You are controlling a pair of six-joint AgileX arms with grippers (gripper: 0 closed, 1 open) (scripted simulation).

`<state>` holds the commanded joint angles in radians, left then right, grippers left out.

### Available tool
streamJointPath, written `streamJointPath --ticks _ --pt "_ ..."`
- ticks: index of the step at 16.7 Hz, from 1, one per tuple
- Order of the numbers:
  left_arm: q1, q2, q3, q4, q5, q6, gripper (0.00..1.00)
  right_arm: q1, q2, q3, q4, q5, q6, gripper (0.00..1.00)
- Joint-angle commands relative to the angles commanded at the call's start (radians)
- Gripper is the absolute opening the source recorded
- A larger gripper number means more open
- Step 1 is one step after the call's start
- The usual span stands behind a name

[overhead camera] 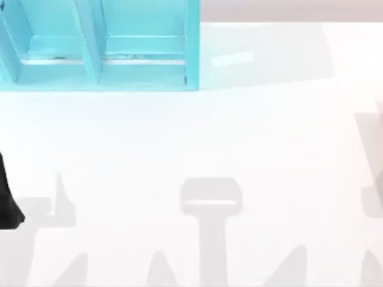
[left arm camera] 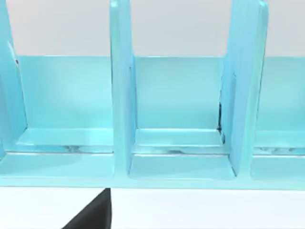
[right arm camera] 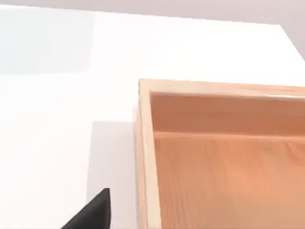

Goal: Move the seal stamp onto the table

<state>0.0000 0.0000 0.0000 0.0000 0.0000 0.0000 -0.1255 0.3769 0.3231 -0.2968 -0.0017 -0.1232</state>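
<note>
Looking down on a large, plain, glossy white table [overhead camera: 251, 137], with soft grey shadows spread across its near half. Standing at the far left of that table, a turquoise-blue shelf unit [overhead camera: 102, 66] with upright dividers and open compartments, its front lip meeting the white surface.

At the top view's left edge, about halfway toward the near side, a black part of the left arm [overhead camera: 9, 197], poking in over the table and well apart from the shelf.

Seen from the left wrist: the same turquoise shelf unit [left arm camera: 178, 143] face on, split by two tall dividers into compartments side by side, pale blue back panels behind, a strip of white table [left arm camera: 214, 210] in front. Low in that picture, a black wedge of the left gripper [left arm camera: 93, 217], hovering over the table short of the shelf's front lip — open or closed, cannot tell.

Seen from the right wrist: a light-coloured wooden box [right arm camera: 145, 157] with raised walls and a smooth orange-tan floor, sitting on the white table [right arm camera: 57, 119]. Just beside the box's outer wall, a black wedge of the right gripper [right arm camera: 93, 214], above bare table and not touching the wood — open or closed, cannot tell.

Whereabouts of the seal stamp: cannot tell.
</note>
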Motion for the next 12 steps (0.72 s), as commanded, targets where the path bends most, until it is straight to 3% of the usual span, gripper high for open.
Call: streamJointPath --ticks 12 --pt "0.0 0.0 0.0 0.0 0.0 0.0 1.0 -0.307 1.044 0.79 -0.724 -0.001 -0.299 1.0"
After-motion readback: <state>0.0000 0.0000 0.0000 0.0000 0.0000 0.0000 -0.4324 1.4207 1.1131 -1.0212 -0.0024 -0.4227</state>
